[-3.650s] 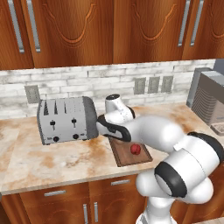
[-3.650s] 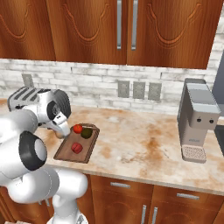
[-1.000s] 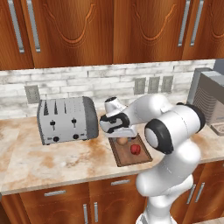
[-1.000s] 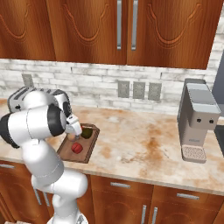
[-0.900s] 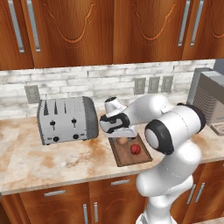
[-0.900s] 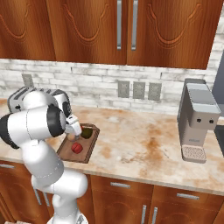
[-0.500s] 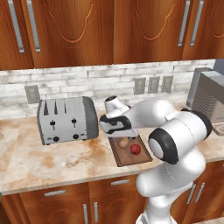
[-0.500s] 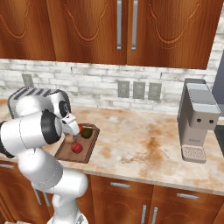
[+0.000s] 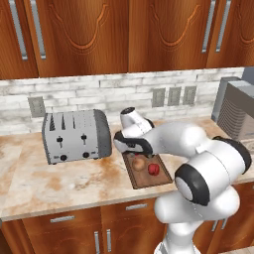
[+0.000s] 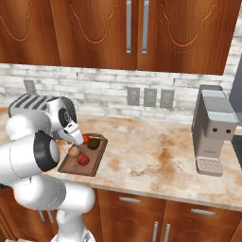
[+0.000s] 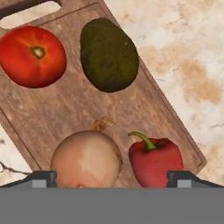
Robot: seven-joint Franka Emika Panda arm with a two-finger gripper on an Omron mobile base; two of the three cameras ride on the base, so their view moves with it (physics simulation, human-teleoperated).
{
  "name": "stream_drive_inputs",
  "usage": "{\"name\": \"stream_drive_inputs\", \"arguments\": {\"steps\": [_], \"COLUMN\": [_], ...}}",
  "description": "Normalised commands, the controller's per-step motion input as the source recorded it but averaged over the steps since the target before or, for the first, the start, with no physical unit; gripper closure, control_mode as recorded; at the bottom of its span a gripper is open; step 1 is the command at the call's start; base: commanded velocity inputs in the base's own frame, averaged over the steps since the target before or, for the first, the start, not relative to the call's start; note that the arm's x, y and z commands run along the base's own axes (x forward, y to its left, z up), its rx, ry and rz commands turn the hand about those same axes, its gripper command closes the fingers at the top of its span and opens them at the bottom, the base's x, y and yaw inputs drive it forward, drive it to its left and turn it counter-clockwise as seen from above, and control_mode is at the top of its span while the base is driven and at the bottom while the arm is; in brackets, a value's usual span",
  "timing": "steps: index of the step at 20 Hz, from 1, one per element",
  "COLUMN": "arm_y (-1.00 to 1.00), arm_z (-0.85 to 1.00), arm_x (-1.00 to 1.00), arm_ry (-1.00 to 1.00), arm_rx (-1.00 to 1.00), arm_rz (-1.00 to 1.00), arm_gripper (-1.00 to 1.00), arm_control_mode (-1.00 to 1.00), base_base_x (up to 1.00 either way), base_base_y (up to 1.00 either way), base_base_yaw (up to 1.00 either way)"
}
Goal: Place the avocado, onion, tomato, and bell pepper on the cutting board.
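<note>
The dark wooden cutting board (image 11: 65, 109) lies on the marble counter with four items on it. In the hand view the red tomato (image 11: 33, 56) is at the upper left and the dark olive avocado (image 11: 109, 54) beside it. The tan onion (image 11: 86, 159) and the red bell pepper (image 11: 155, 161) lie nearest my fingertips. My gripper (image 11: 112, 178) hovers just above the onion, open, with nothing held. From the base views the hand (image 9: 133, 147) sits over the board (image 9: 149, 179), with the onion (image 9: 139, 162) and pepper (image 9: 154, 169) below it; the avocado (image 10: 94, 143) also shows.
A silver toaster (image 9: 74, 135) stands left of the board, close to my hand. A grey coffee machine (image 10: 215, 130) stands far right on the counter. Wall outlets (image 10: 149, 97) sit on the brick backsplash. Bare marble counter (image 10: 151, 151) stretches between the board and the machine.
The onion now lies on the board, where it was already lying 3.6 s ago. Over the last second my elbow has swung outward and the hand has stayed above the board.
</note>
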Motion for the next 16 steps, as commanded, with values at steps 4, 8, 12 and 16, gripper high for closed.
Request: {"name": "stream_drive_inputs", "arguments": {"steps": [4, 8, 12, 16], "arm_y": [0.00, 0.07, 0.29, 0.43], "arm_z": [0.60, 0.46, 0.30, 0.31], "arm_x": [-0.32, -0.57, -0.64, -0.62], "arm_ry": [0.01, 0.01, 0.00, -0.10], "arm_rx": [-0.01, -0.05, -0.11, -0.15], "arm_rz": [0.00, 0.00, 0.00, 0.00], "arm_gripper": [-1.00, -1.00, -1.00, -1.00], "arm_control_mode": [-1.00, -1.00, -1.00, -1.00], "base_base_x": [0.00, 0.00, 0.00, 0.00], "base_base_y": [0.00, 0.00, 0.00, 0.00], "base_base_yaw": [0.00, 0.00, 0.00, 0.00]}}
